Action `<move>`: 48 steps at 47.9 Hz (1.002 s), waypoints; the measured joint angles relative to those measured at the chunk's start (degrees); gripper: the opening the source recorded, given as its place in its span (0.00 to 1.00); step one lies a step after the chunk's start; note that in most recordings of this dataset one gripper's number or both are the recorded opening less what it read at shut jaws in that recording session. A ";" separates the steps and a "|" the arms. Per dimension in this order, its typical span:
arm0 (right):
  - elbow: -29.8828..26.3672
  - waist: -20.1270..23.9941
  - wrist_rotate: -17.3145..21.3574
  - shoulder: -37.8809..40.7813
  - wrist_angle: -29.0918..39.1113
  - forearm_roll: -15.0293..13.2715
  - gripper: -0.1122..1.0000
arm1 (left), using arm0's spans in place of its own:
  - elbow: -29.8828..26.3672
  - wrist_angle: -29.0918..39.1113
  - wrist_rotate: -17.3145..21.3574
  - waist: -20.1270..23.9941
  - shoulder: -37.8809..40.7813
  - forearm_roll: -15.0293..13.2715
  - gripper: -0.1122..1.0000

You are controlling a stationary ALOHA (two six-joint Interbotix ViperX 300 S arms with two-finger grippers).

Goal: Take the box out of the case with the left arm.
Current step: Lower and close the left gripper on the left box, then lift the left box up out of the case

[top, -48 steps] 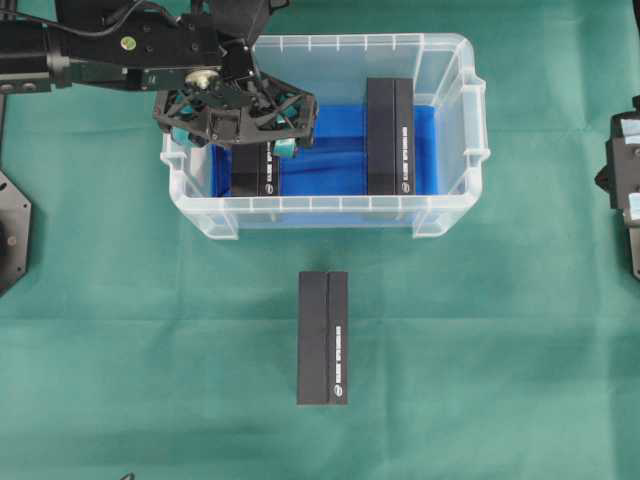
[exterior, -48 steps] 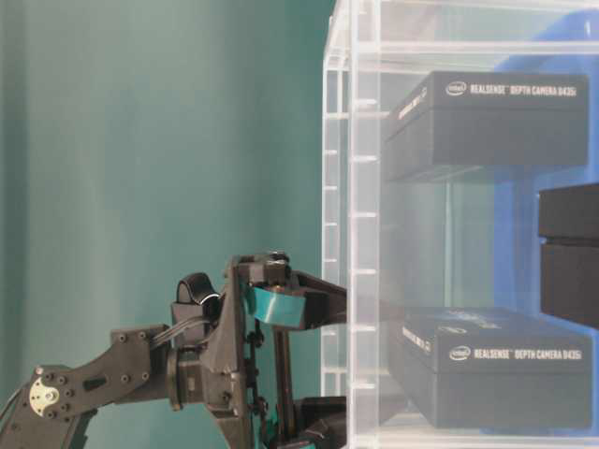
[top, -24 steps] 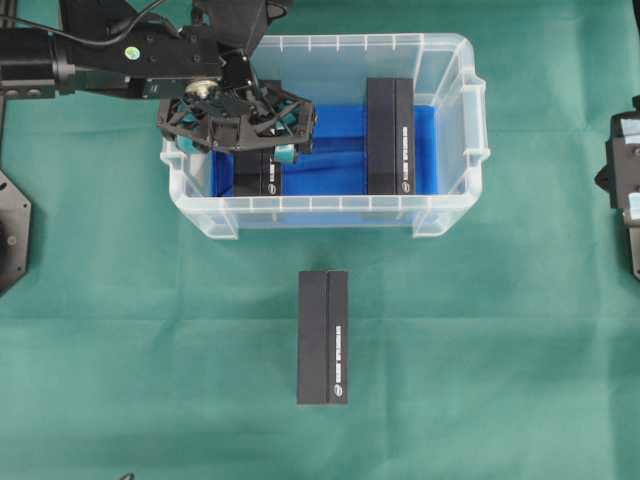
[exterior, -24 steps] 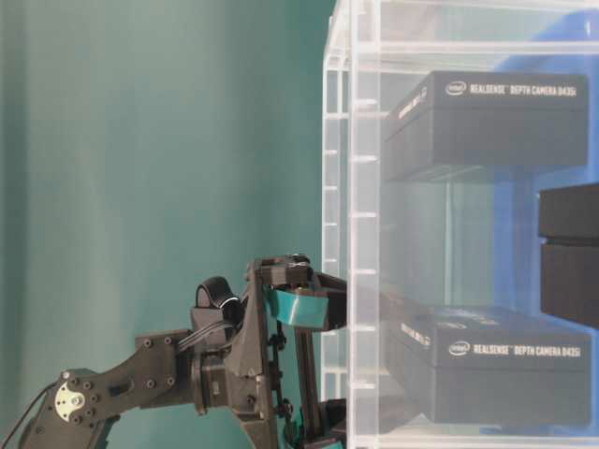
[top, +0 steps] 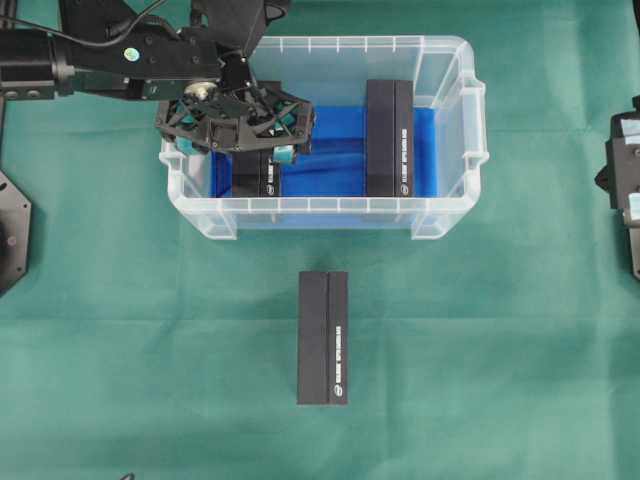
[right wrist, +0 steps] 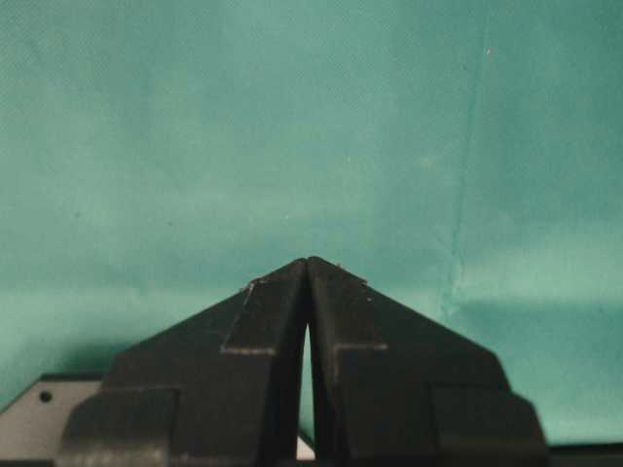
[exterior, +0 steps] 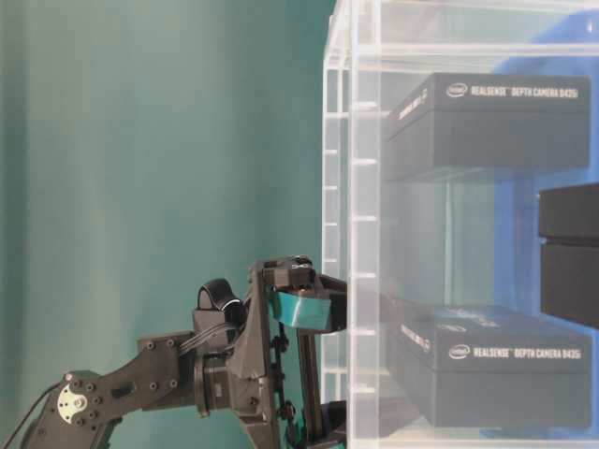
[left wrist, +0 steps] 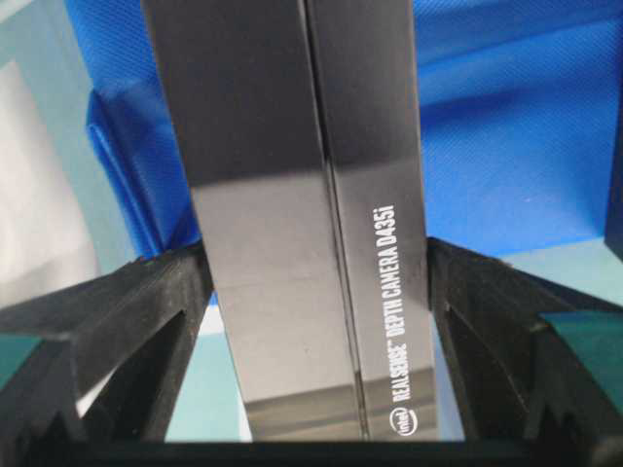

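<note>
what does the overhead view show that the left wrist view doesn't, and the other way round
Only the overhead view shows the whole clear plastic case, a second black rectangular box inside it on the right, a third black box lying on the green cloth outside, and the black left arm.

Only the left wrist view shows the white lettering along the near black box up close, with a tool finger either side of it.

Both show that box on the blue lining, with the open left tool straddling it.

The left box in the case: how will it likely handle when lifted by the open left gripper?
The left box looks stiff, with straight edges, so it probably won't flex. Its glossy faces may slip on the fingers. Long and narrow, it may tilt if gripped off-centre by the left gripper.
</note>
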 measured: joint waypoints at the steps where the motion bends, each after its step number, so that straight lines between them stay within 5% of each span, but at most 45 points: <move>1: 0.00 0.00 0.00 0.00 0.00 0.00 0.16 | 0.00 0.00 0.00 0.00 0.00 0.09 0.87; 8: 0.00 0.00 0.00 -0.09 0.00 0.00 0.17 | -0.09 0.00 0.09 0.00 0.18 0.00 0.83; 14: 0.00 0.00 0.09 0.00 0.00 0.09 0.17 | -0.44 0.26 0.18 0.00 0.53 -0.26 0.66; 48: 0.00 0.00 0.00 0.00 0.00 0.09 0.17 | -3.08 4.39 0.09 0.09 0.79 -0.35 0.66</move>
